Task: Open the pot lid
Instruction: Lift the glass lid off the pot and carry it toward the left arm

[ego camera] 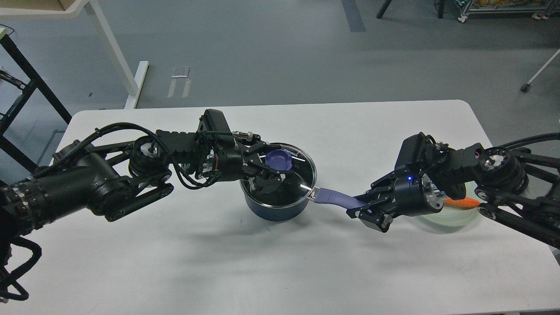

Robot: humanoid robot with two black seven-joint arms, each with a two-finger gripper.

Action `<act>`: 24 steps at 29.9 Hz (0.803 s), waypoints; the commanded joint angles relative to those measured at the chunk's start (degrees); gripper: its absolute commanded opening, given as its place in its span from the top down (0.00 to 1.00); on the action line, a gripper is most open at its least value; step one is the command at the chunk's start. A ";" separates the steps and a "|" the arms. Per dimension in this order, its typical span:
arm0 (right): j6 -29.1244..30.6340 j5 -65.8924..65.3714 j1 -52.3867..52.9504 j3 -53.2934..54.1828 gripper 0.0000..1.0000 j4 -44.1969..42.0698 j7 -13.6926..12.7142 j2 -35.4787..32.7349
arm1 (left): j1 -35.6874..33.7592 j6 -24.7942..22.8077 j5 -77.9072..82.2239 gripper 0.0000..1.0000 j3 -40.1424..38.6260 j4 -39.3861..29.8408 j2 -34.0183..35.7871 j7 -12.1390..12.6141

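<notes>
A dark blue pot (271,211) stands mid-table with a glass lid (302,175) on it. The lid has a purple knob (280,160). My left gripper (269,164) reaches over the lid from the left, and its fingers (259,151) are closed against the knob's sides. The lid looks seated on the pot, perhaps slightly tilted. The pot's purple handle (334,197) points right. My right gripper (359,206) is shut on the handle's end.
A pale green plate (455,216) with an orange carrot (459,202) lies under my right arm. The white table (280,267) ends at a front edge low in the view. White and black frame legs stand on the floor at far left.
</notes>
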 commanded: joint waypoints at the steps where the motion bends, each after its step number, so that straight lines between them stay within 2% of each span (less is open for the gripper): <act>1: -0.01 0.01 0.01 0.07 0.71 0.00 -0.02 -0.01 | -0.55 0.84 -0.25 0.70 -0.25 -0.90 0.65 -0.03; 7: -0.01 0.01 0.01 0.07 0.71 0.00 -0.02 -0.09 | -2.75 1.29 -1.04 0.70 -0.34 -5.91 8.11 -0.03; 12: -0.01 0.01 0.01 0.16 0.71 0.08 -0.02 -0.09 | -3.54 1.29 -5.87 0.69 -0.43 -11.97 18.91 -0.03; 16: -0.01 0.01 0.01 0.07 0.71 0.08 -0.02 -0.09 | -3.02 1.99 -6.85 0.69 0.01 -13.82 27.26 -0.03; 20: -0.01 0.01 0.01 0.07 0.71 0.00 -0.02 -0.01 | 0.23 9.00 -6.93 0.68 4.04 -13.74 34.21 -0.03; 24: -0.01 0.01 0.01 0.07 0.70 0.00 -0.02 -0.09 | 4.27 16.83 -7.20 0.68 8.71 -12.60 37.91 -0.03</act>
